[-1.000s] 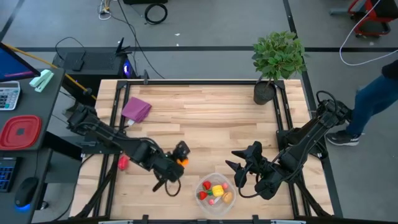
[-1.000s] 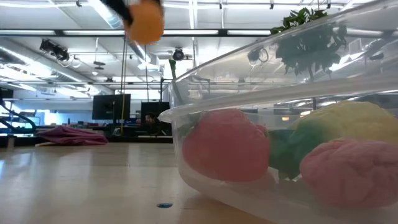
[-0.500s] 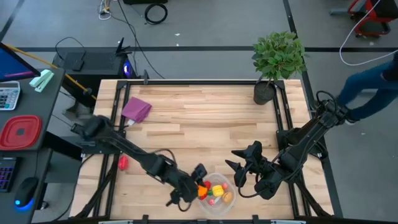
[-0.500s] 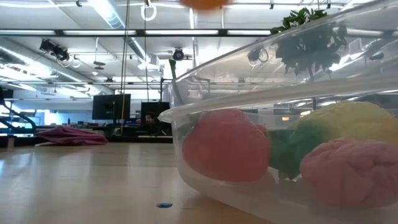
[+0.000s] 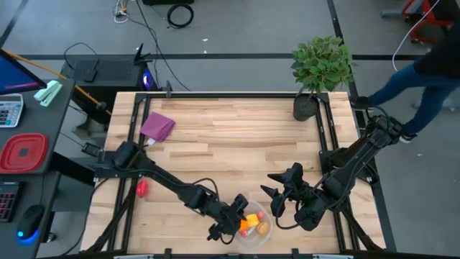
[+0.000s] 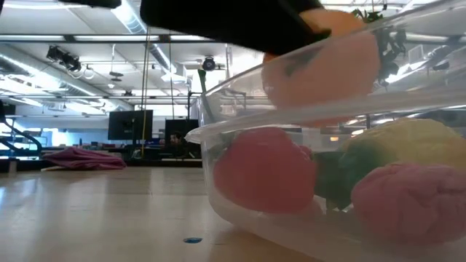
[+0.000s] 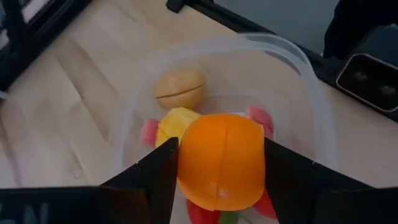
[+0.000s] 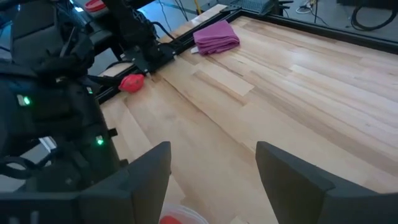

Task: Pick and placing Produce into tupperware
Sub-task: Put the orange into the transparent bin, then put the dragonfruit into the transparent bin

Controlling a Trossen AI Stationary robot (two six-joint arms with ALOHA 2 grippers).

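The tupperware [image 5: 260, 241] is a round clear tub near the table's front edge, its rim [image 7: 311, 81] also in the left wrist view. In it lie a tan piece [image 7: 180, 88], a yellow piece [image 7: 176, 122] and pink-red pieces [image 7: 261, 117] of produce. My left gripper [image 5: 241, 221] is shut on an orange produce piece [image 7: 221, 162] just over the tub's left part. Through the tub wall [image 6: 218, 145], the low view shows this orange piece [image 6: 324, 65] above a pink one [image 6: 266, 171]. My right gripper [image 5: 273, 196] stands open above the table, right of the tub. A red piece [image 5: 141, 188] lies on the table at the left. My left gripper pinches the orange piece by its two opposite sides [image 7: 185, 163] between its two fingers [image 7: 158, 180]. The fingers slant down from the table's left. The piece is lifted clear, over the produce in the tub and dipping below the rim.
A purple folded cloth [image 5: 158, 126] lies at the far left of the table and a potted plant [image 5: 321, 68] stands at the far right corner. A red lidded container [image 5: 23, 152] sits on the side desk at the left. Bare wood lies between them.
My left gripper has carried the orange piece toward the table's right and near edges and down, from left of the tub to just over it, tipping its fingers away from straight down. The right arm has kept still.
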